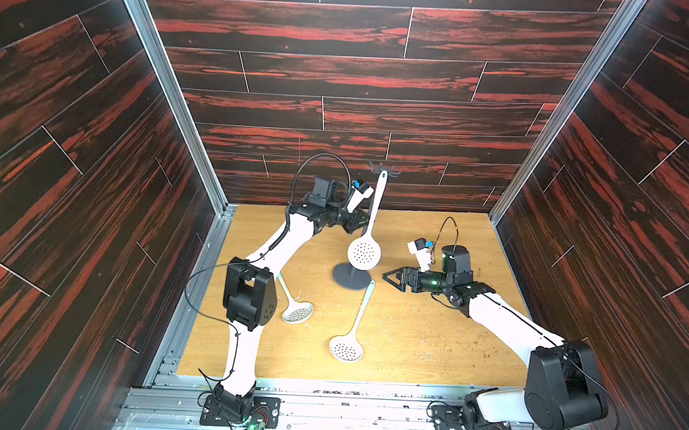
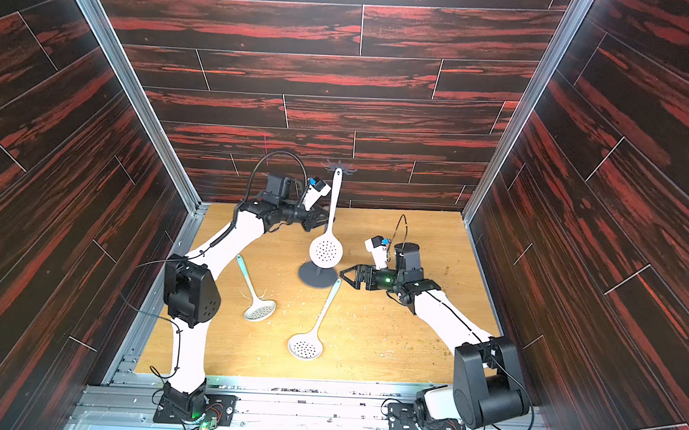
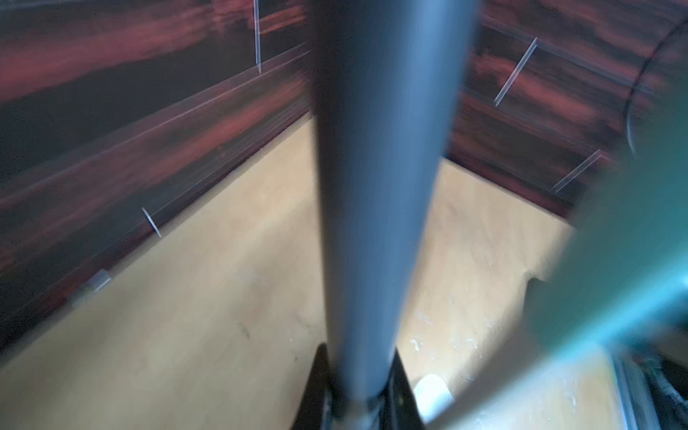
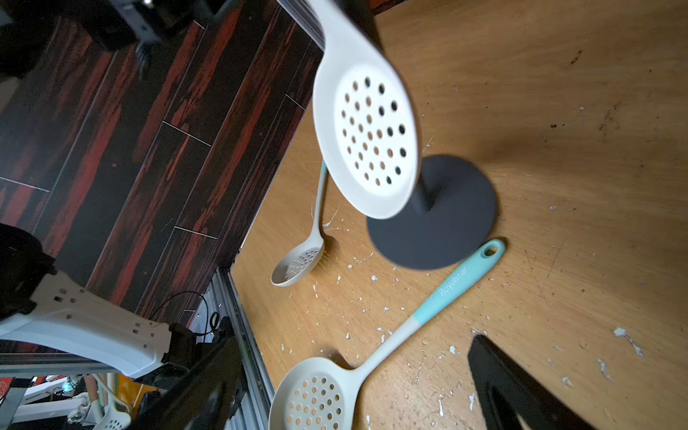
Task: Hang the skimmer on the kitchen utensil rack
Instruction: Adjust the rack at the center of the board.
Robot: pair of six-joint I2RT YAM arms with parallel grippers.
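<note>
In both top views the rack [image 1: 345, 279] [image 2: 314, 278] stands upright about the middle of the desk [image 1: 429, 342], its round base flat on the wood. The hanging skimmer [image 1: 364, 252] [image 2: 325, 250] is hooked by its handle end onto the crown of hooks, bowl down and clear of the base. My left hand [image 1: 362, 221] is up at mid-handle height, hard against the rack on the side facing the desk's left edge. My right hand [image 1: 389, 275] is held raised, beside the pole on the right-edge side, spread wide and empty. A second skimmer [image 1: 298, 312] lies flat toward the left edge, its handle partly behind my left arm. A third skimmer [image 1: 346, 348] lies between the base and the front edge.

The left wrist view is badly smeared. The rack [image 3: 372, 186] shows only as its grey pole, rising from between two dark fingers [image 3: 400, 383] that sit tight against it on both sides, so I read the left hand as pinching the pole. A teal smear at one side I cannot identify.

In the right wrist view the hanging skimmer [image 4: 368, 137] floats in front of the pole, above the rack's base. The third skimmer [image 4: 391, 342] has a teal handle lettered "Royalstar". Its holed tip lies just beside the base rim, and I cannot tell if it touches. Both dark fingers [image 4: 513, 391] of my right hand show, apart from everything.
</note>
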